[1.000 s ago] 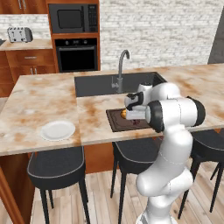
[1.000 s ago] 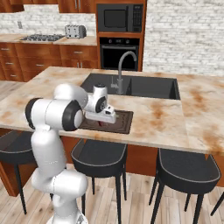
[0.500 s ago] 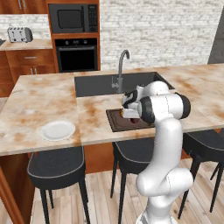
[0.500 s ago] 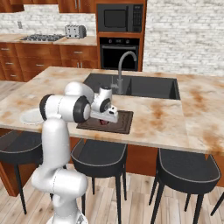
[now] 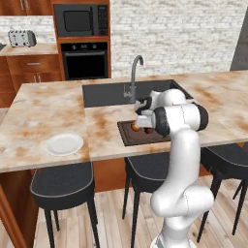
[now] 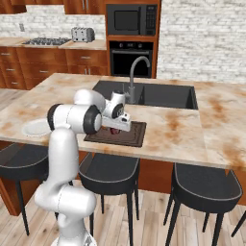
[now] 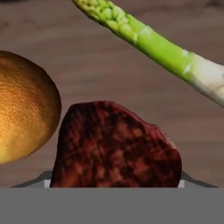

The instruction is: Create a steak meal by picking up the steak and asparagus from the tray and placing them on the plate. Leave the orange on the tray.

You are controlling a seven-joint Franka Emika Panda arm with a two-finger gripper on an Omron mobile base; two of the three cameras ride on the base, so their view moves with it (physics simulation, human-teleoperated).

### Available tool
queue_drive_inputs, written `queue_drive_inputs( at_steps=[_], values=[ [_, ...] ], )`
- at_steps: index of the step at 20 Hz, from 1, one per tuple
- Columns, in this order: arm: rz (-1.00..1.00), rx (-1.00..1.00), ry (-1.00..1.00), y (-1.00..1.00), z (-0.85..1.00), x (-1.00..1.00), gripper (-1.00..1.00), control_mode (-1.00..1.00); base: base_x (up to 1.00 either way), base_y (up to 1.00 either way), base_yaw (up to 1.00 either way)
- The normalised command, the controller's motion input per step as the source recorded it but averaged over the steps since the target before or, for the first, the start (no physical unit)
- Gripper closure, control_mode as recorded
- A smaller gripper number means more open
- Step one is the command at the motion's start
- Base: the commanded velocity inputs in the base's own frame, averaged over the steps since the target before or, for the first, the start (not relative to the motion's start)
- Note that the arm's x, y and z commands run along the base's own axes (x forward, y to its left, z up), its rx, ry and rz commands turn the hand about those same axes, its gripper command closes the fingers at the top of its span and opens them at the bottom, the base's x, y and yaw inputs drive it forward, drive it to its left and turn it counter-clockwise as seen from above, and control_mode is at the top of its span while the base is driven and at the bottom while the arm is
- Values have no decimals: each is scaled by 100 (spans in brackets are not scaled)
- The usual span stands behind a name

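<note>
The dark red-brown steak [image 7: 116, 146] is held just above the dark brown tray [image 7: 87, 65], close under the hand. The orange [image 7: 24, 107] sits right beside it, and the green asparagus [image 7: 162, 48] lies slanted beyond it. My gripper [image 5: 145, 127] is just above the tray [image 5: 127, 138] with the steak, beside the orange [image 5: 136, 128]. Small grey finger ends show on either side of the steak, holding it. From the right the gripper [image 6: 116, 128] hangs over the tray [image 6: 137, 138]. The white plate [image 5: 64, 144] rests far left on the counter, also plate [image 6: 34, 127].
The tray lies at the counter's front edge, just in front of the dark sink [image 5: 109, 92] with its faucet [image 5: 134, 72]. Black stools [image 5: 60, 181] stand under the counter. The oven and microwave [image 5: 80, 22] are on the far wall.
The arm has reached forward and the hand has risen a little with the steak. The other things on the tray and the plate have not moved.
</note>
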Motion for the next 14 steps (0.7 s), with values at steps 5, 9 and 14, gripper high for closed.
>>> queue_drive_inputs(
  at_steps=[5, 9, 14],
  values=[
    [9, 0, -8, 3, 60, -80, 100, -100, 0, 0, 0],
    [10, 3, -5, 33, 98, -67, 100, -100, 0, 0, 0],
    [13, 3, 0, 80, 78, -41, 100, -100, 0, 0, 0]
  ],
)
